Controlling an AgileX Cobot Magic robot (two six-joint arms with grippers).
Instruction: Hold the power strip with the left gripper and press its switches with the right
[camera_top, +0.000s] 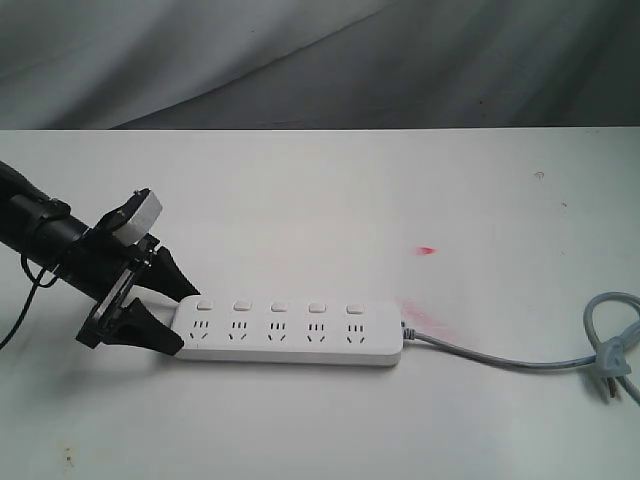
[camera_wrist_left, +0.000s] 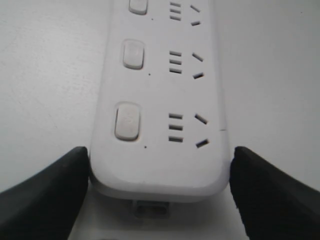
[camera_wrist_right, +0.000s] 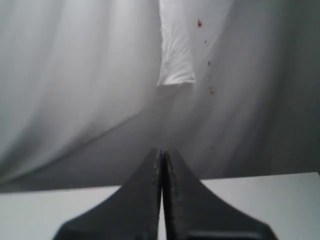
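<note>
The white power strip (camera_top: 300, 335) lies flat near the table's front, its five switches (camera_top: 279, 307) in a row along the far side. My left gripper (camera_top: 184, 320) straddles the strip's left end, one black finger on each long side. In the left wrist view the fingers (camera_wrist_left: 60, 185) press against both edges of the power strip (camera_wrist_left: 160, 165), with the end switch (camera_wrist_left: 127, 121) just beyond them. My right gripper (camera_wrist_right: 162, 152) is out of the exterior view. It is shut on nothing and faces the grey curtain above the table's edge.
The grey cable (camera_top: 500, 360) runs right from the strip and ends in a coiled plug (camera_top: 612, 365) near the right edge. A small red mark (camera_top: 427, 249) sits on the white table (camera_top: 330, 200). Grey curtain (camera_top: 320, 60) hangs behind.
</note>
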